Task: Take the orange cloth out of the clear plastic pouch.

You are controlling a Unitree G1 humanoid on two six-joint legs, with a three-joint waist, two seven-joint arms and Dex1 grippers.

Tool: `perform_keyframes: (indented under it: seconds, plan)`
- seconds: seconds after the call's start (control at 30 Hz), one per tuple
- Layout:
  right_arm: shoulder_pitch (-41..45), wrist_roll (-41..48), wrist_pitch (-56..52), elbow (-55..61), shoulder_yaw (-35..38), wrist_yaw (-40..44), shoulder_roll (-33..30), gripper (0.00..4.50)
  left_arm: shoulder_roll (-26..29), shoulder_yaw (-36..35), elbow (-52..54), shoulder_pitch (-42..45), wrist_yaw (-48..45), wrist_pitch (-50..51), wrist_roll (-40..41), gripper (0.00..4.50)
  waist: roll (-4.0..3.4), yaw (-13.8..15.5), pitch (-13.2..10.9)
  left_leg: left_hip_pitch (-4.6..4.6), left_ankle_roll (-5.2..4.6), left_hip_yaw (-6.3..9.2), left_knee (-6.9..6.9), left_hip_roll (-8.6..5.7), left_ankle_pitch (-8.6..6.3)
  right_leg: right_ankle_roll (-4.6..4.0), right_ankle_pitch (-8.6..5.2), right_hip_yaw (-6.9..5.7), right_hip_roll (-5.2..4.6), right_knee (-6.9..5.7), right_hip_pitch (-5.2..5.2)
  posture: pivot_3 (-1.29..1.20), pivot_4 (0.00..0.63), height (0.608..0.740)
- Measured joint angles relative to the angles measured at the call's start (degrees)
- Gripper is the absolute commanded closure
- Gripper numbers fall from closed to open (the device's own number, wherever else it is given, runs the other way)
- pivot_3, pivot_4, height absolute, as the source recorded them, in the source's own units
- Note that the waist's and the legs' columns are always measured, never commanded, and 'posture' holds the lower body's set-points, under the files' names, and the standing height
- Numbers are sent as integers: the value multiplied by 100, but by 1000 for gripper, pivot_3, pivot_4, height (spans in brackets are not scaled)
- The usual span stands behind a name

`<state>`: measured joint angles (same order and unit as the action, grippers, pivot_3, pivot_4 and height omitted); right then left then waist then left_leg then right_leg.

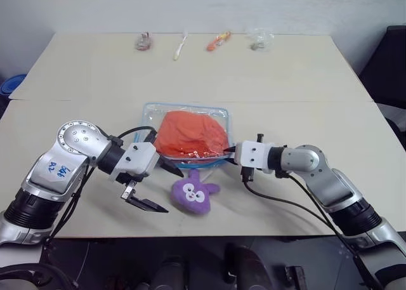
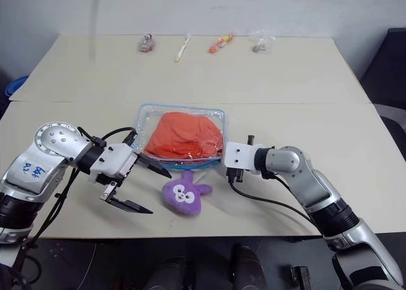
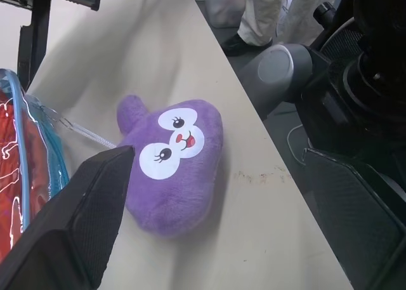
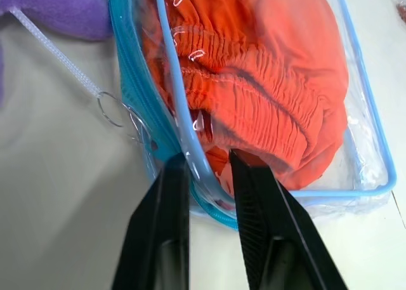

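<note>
The clear plastic pouch (image 1: 152, 112), edged in light blue, lies flat at the middle of the table with the orange cloth (image 1: 190, 132) bunched inside it. My right gripper (image 4: 206, 160) is at the pouch's near right corner. Its two black fingers are pinched over the blue-edged rim, with the cloth's gathered hem (image 4: 266, 80) just beyond the tips. My left gripper (image 1: 163, 187) hovers open at the pouch's near left corner, touching nothing. One of its fingers (image 3: 82, 226) points toward the purple toy.
A purple plush toy (image 1: 193, 193) lies just in front of the pouch, between my two grippers. Along the table's far edge sit a small dark item (image 1: 144, 42), a white stick (image 1: 181, 47), an orange item (image 1: 217, 41) and a tiny clear bag (image 1: 259, 39).
</note>
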<state>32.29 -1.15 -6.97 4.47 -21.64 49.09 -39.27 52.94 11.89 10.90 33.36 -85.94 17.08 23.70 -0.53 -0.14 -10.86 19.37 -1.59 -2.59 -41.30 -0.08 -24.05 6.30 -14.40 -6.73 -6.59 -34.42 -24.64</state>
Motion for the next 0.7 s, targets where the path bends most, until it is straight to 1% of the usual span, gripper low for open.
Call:
perform_keyframes:
  seconds: [0.07,0.1,0.17,0.27,0.43,0.53,0.63,0.7]
  plan:
    - [-8,241,-296,93,142,209,12,3427,0,-1,-3,1,0,-11,-3,0,0,3,0,1,0,1,0,2,0,0,0,0,0,0,0,0,150,740]
    - [-13,364,-465,194,217,287,17,3261,0,-1,-9,1,0,-20,-8,0,0,3,0,1,0,1,0,4,0,0,0,0,0,0,0,0,150,740]
    - [-15,548,-740,400,307,390,52,2840,-1,-1,-16,1,0,-46,-28,0,0,0,0,0,0,1,0,4,0,0,0,-1,1,0,0,0,150,740]
    - [-27,512,-839,498,322,449,68,1854,-4,-1,-22,3,0,-84,-45,0,0,5,0,0,0,1,-1,-1,0,0,0,-1,0,-1,0,0,150,740]
    - [-28,143,-415,410,312,555,-175,1854,-27,-1,-34,5,0,-103,-75,0,0,5,0,1,0,1,0,-5,0,0,0,-1,-1,0,0,0,150,740]
    - [24,-136,120,-1,312,567,-292,1854,-64,0,-36,13,0,-125,-91,0,0,-1,0,0,0,-1,0,-5,0,0,0,0,0,-1,0,0,150,740]
    - [90,-250,409,-336,314,567,-246,1854,-107,2,-40,60,1,-123,-104,0,0,-10,0,0,0,-2,0,-3,0,0,0,0,1,-1,0,0,150,740]
    - [187,-304,542,-502,314,560,-103,1854,-126,2,-44,131,1,-119,-111,0,0,-12,0,-1,0,-2,-1,-3,0,0,0,0,2,-1,0,0,150,740]
